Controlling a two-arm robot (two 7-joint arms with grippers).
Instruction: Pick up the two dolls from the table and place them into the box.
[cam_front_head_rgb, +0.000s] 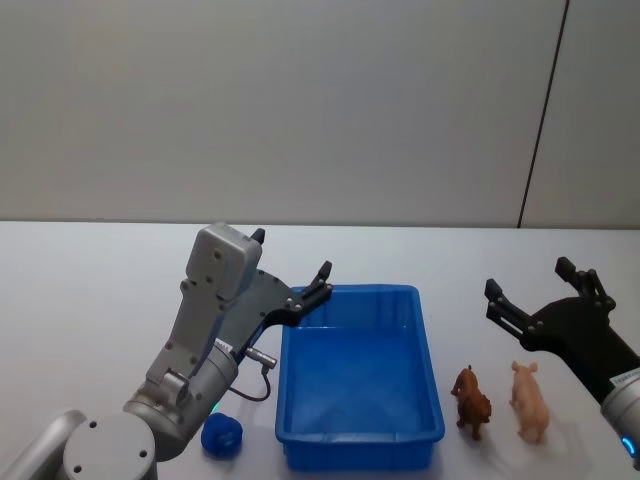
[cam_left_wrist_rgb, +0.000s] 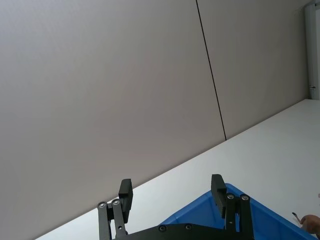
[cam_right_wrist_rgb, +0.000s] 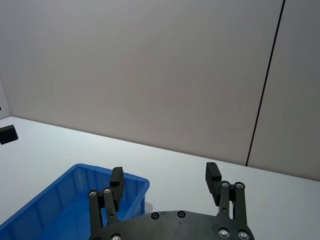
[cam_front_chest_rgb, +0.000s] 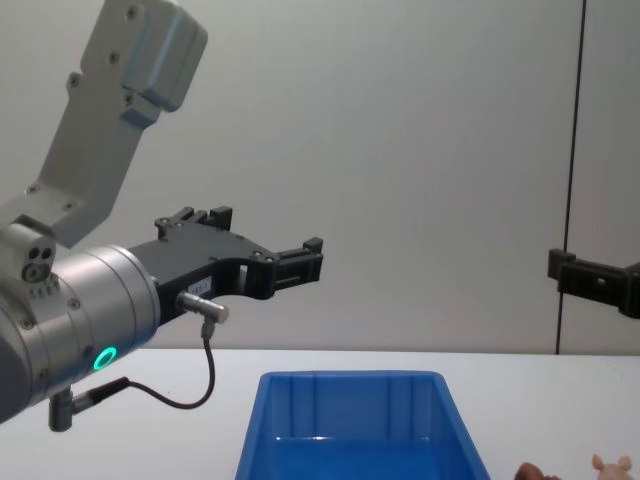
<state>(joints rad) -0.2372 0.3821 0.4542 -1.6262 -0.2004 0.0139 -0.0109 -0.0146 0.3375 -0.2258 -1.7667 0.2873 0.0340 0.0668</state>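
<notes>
Logging both end effectors from the head view: my left gripper (cam_front_head_rgb: 290, 255) hangs over the far left corner of the bright blue open-topped rectangular plastic box (cam_front_head_rgb: 350, 385), black fingers spread wide with nothing between them. My right gripper (cam_front_head_rgb: 528, 278) sits above the flat white tabletop (cam_front_head_rgb: 80, 300) to the right of the box, on the far side of the two figures; its fingers are likewise spread wide and hold nothing. The box stands on the tabletop roughly centred in front of me, and what I can see of its inside has nothing in it. The small brown rounded toy animal (cam_front_head_rgb: 471, 400) stands upright just beside the box's right wall, near its front corner, not touching it. The small pale pink toy animal with little ears (cam_front_head_rgb: 529, 400) stands upright just to the right of the brown one, a narrow gap between them. Both figures rest on the tabletop, outside the box. A small round blue object (cam_front_head_rgb: 222, 435) lies on the tabletop beside the box's near left corner, close under my left arm.
</notes>
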